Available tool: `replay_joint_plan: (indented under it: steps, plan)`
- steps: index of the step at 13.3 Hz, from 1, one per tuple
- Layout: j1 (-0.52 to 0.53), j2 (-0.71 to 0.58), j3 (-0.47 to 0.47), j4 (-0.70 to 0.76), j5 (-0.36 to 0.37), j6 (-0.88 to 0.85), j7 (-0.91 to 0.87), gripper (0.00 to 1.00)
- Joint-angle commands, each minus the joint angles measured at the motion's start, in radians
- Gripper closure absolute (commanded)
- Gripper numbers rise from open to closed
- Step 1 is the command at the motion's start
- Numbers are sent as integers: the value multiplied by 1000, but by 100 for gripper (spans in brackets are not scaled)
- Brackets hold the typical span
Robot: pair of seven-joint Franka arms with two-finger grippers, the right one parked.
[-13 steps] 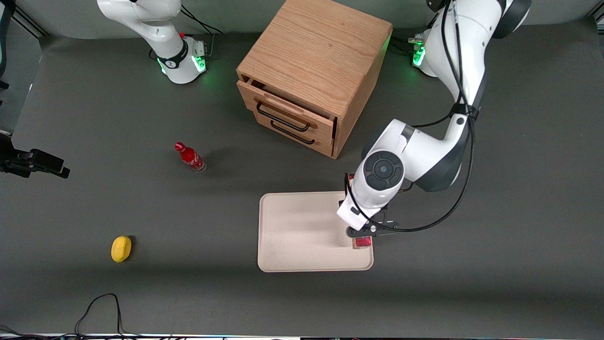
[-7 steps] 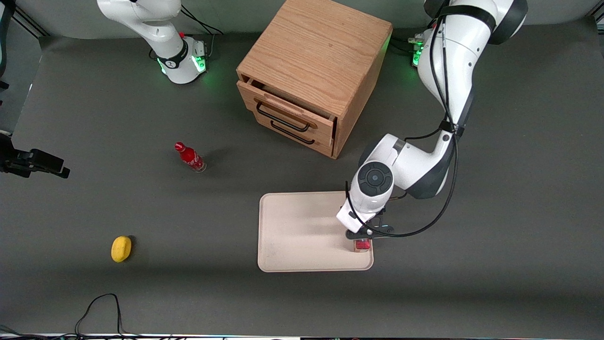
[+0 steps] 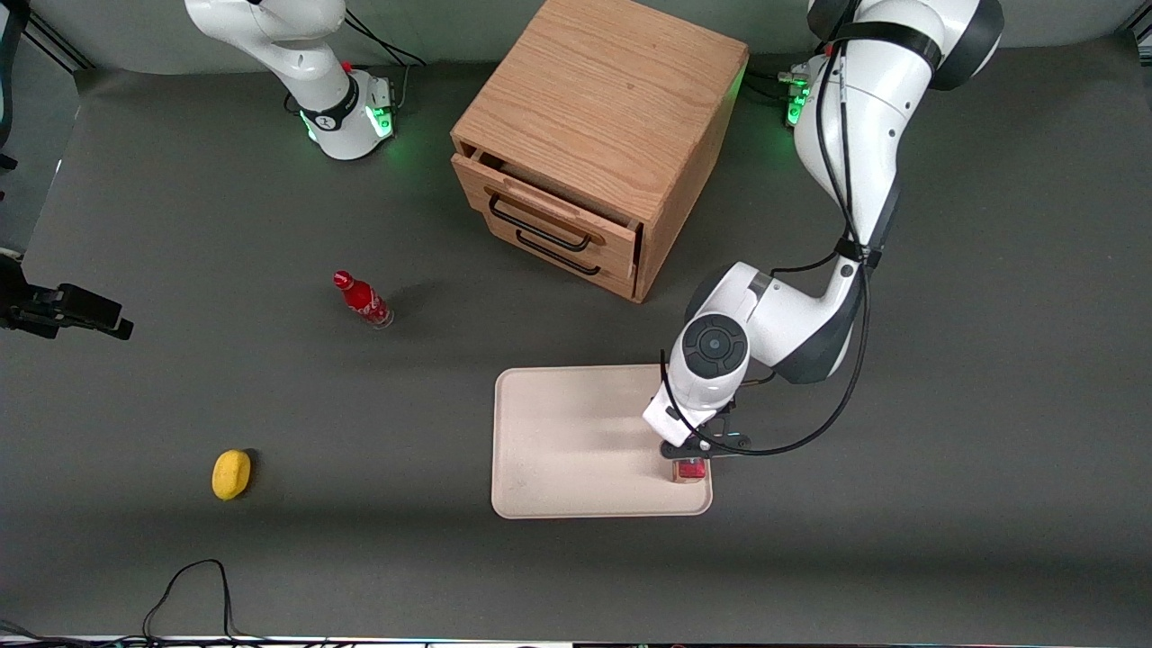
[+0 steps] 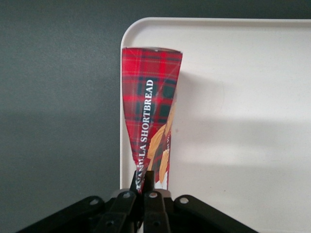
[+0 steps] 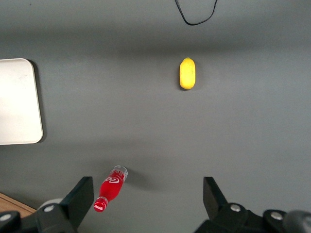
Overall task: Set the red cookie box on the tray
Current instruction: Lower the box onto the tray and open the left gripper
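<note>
One second of descent, most of it done early: my claw [image 3: 691,454] has dropped toward the tray [image 3: 558,432] and the arm has folded in closer to it. Over the last half second, hardly any shift.

Red cookie box [image 4: 149,119] pinched around its middle between my fingers [image 4: 154,199], jaws narrow, closed on the cardboard. Box lies roughly level, long axis along the tray's side edge.

Wrist view: one end of box sits right over the tray's rim, at the corner nearest the front camera toward the working arm's end of the desk [image 3: 945,450]. Cannot tell whether it touches the tray yet.

Front view: only a small patch of red shows under the claw, inside the tray's outline but close to the edge.

Judgement: transport finished, placing step in hand. Margin thin. Released here, the level box should stay on the tray, near its edge.

Red bottle [image 3: 362,300], yellow object [image 3: 231,473], wooden drawer cabinet [image 3: 598,135] all well apart.
</note>
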Motion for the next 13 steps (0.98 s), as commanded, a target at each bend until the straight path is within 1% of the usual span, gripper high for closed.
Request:
replay_joint_plan:
  steps: [1,2,3,4,5,6,9,11,13]
  plan:
    - [0,-2,1,-11,17,21,4,57]
    - [1,-1,1,-11,17,21,4,53]
    - [1,-1,1,-11,17,21,4,37]
    - [1,-1,1,-11,17,21,4,34]
    - [0,1,1,-11,17,23,4,20]
    - [0,1,1,-11,17,23,4,0]
    - [4,-21,1,0,17,-2,-9,0]
    - [6,-99,-1,3,14,-110,-9,0]
    - [15,-204,-2,3,6,-242,1,0]
